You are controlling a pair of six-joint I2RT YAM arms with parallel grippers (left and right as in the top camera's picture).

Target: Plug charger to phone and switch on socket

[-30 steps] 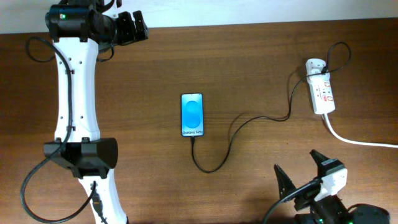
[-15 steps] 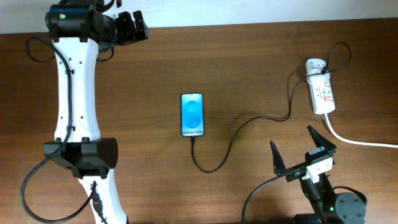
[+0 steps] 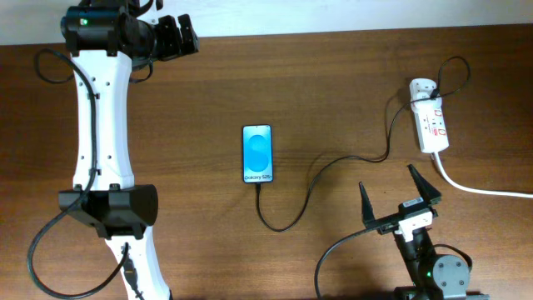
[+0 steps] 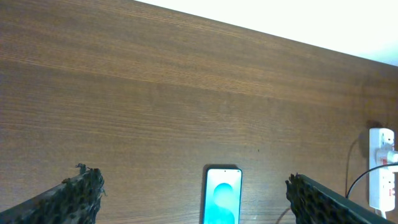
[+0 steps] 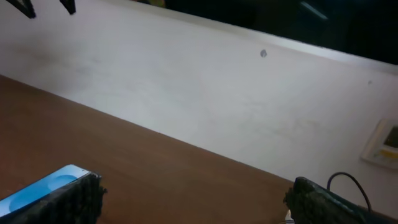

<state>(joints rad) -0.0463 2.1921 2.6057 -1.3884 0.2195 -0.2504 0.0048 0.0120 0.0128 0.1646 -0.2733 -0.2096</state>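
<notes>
The phone [image 3: 258, 154] lies flat mid-table, blue screen up; it also shows in the left wrist view [image 4: 222, 196] and as a blue corner in the right wrist view [image 5: 43, 188]. The charger cable [image 3: 321, 169] runs from the phone's bottom edge, loops, and rises to a white adapter [image 3: 421, 87] on the socket strip [image 3: 433, 127] at the right. Its plug tip touches the phone's bottom edge. My right gripper [image 3: 388, 179] is open and empty, just below the cable and left of the strip. My left gripper [image 3: 173, 37] is open and empty at the far back left.
The strip's thick white cord [image 3: 483, 188] runs off the right edge. The left arm's body [image 3: 104, 125] spans the table's left side. A pale wall [image 5: 186, 81] stands behind the table, with a wall plate [image 5: 384, 142] on it.
My right gripper has moved up from the front right edge toward the cable and the strip, swinging left, still open. The left arm, phone and cable have not moved.
</notes>
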